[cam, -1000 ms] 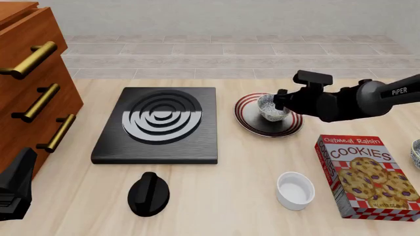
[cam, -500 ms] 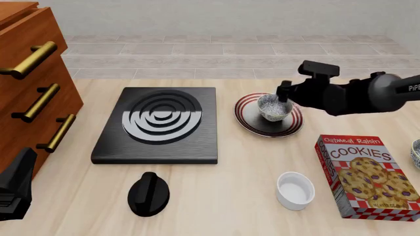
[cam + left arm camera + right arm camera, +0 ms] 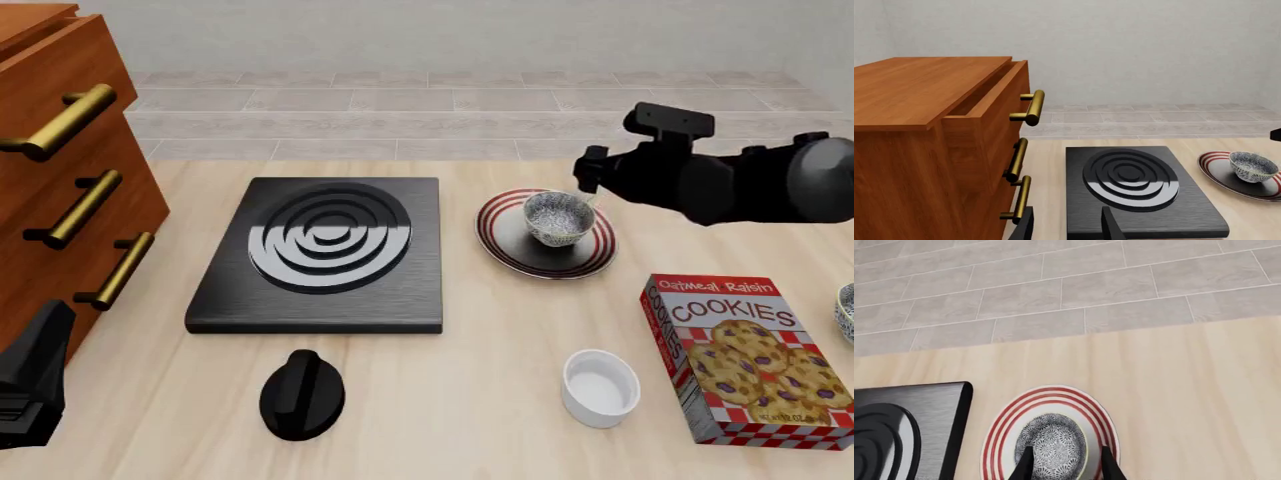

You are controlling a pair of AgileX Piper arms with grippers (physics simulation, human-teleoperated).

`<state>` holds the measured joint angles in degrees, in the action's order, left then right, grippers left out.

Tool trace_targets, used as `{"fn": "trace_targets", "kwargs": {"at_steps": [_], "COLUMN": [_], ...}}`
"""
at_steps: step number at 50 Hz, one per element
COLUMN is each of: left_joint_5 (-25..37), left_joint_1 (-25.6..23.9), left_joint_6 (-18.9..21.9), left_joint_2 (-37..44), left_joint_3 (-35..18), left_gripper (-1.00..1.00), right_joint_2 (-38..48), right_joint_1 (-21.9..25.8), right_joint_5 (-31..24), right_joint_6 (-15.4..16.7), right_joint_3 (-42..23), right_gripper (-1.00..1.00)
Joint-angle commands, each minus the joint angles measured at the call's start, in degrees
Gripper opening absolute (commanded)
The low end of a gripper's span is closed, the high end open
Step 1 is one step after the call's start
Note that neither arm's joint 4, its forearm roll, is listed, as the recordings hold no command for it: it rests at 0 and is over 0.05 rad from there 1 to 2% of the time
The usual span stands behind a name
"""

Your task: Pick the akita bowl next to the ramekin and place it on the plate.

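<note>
The speckled grey-blue akita bowl stands upright in the middle of the red-ringed white plate, behind the cookie box. My right gripper hovers just above and behind the bowl, open and holding nothing. In the right wrist view its fingertips frame the akita bowl on the plate from above. The white ramekin sits near the front of the table. My left gripper rests low at the front left, open and empty.
A black stove plate lies left of the plate, with a black knob-shaped object in front of it. A cookie box lies at the right, and another patterned bowl shows at the right edge. A wooden drawer cabinet stands at the left.
My right gripper has let go of the akita bowl and lifted up and back to the right. The bowl stays on the plate. The left arm has not moved.
</note>
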<state>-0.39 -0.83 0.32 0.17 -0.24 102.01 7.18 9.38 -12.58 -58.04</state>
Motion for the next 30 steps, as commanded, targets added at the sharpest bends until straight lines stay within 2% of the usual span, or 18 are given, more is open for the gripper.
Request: {"fn": "trace_targets", "kwargs": {"at_steps": [1, 30], "left_joint_5": [0.0, 0.0], "left_joint_1": [0.0, 0.0], "left_joint_6": [0.0, 0.0], "left_joint_2": [0.0, 0.0], "left_joint_3": [0.0, 0.0], "left_gripper": [1.00, 1.00], "right_joint_2": [-2.5, -10.2], "right_joint_1": [-0.3, 1.5], "right_joint_5": [-0.4, -1.7], "right_joint_6": [0.0, -0.9], "right_joint_3": [1.2, 4.7], "right_gripper": [1.00, 1.00]}}
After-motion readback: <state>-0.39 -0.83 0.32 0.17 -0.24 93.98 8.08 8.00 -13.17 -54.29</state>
